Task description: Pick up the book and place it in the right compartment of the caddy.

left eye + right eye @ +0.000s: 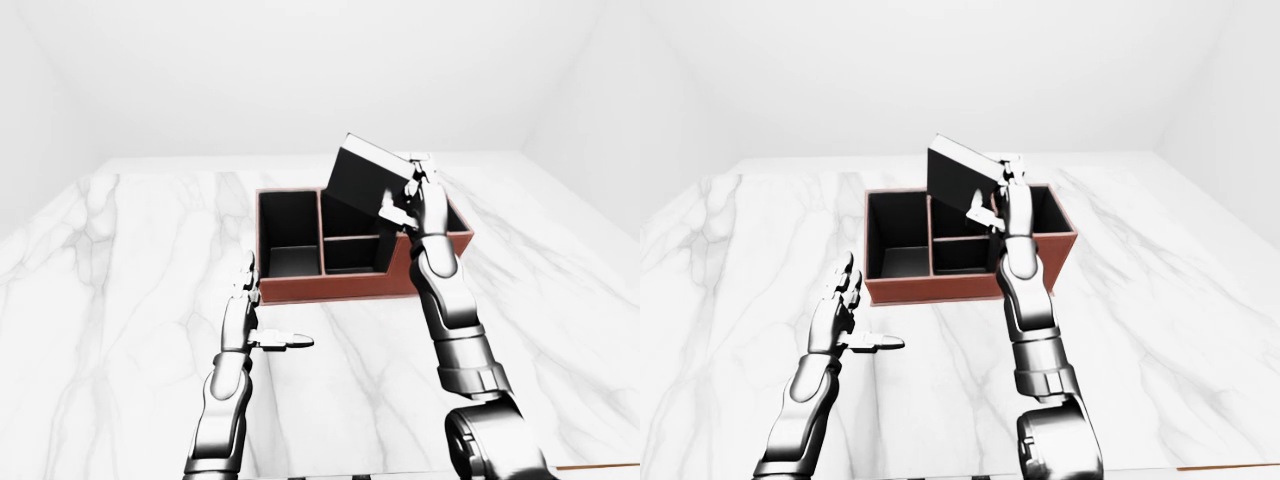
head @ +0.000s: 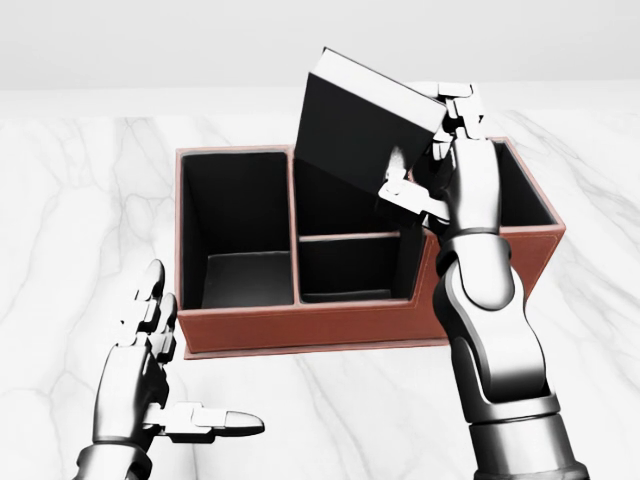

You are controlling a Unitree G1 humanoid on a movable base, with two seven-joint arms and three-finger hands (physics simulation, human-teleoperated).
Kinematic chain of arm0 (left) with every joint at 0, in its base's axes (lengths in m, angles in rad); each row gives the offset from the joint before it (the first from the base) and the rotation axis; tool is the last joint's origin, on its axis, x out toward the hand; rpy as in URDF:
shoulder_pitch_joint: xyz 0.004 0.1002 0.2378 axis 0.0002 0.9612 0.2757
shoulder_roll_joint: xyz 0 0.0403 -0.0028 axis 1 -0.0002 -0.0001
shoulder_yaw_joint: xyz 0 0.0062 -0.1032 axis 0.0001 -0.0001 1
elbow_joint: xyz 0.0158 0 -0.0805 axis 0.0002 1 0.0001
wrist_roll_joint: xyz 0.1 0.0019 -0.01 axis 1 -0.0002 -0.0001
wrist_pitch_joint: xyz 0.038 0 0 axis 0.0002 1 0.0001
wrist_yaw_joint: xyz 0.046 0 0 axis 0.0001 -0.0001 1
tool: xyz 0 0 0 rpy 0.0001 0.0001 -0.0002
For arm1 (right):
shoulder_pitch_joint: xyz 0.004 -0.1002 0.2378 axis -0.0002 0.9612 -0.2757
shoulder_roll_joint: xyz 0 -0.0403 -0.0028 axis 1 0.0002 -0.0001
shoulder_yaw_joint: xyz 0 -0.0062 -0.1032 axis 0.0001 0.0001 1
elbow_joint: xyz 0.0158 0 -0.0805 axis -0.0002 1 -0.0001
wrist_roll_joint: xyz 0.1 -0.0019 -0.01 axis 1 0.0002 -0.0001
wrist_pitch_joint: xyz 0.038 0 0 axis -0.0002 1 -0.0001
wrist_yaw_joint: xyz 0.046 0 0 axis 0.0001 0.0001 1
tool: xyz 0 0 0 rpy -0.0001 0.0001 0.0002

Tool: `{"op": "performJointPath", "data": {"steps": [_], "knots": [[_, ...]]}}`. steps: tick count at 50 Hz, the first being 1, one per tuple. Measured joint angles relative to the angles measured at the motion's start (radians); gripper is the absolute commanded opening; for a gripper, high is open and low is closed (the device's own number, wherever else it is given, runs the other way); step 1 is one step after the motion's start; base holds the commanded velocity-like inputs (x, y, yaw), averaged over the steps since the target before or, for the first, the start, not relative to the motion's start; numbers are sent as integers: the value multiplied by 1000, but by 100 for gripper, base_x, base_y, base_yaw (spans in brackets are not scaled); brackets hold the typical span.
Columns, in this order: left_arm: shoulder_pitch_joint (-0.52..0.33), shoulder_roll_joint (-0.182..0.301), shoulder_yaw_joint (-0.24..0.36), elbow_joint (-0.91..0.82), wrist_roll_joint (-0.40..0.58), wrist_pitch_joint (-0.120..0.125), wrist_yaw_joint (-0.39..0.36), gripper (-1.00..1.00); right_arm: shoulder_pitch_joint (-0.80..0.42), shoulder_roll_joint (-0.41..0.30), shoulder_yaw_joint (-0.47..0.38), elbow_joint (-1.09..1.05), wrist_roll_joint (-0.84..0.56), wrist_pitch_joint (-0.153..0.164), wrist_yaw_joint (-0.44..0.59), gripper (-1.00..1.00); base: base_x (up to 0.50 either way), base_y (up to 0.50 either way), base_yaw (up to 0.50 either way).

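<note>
Our right hand (image 2: 437,165) gripping one flat, dark, tilted book (image 2: 360,125), above one reddish-brown, black-lined box-shaped caddy (image 2: 300,325), marble table (image 2: 60,230), left hand (image 2: 150,375) spread wide

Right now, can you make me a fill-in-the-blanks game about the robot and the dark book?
1. The dark rectangular book is gripped by the robot's ____ hand.
2. The reddish-brown caddy stands on a white ____ tabletop.
3. The left hand has its fingers ____.

Missing words: right; marble; open
</note>
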Motion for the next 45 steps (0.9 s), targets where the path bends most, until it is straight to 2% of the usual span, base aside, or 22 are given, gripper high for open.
{"op": "performJointPath", "data": {"steps": [27,45], "knots": [[-4,0,-1,13,4,-8,1,100,-45,-100,-69,52,78,0,-19,-100,0,0,0],[-2,-1,-3,6,5,-1,2,100,-63,-165,-108,173,113,0,-27,-100,0,0,0]]}}
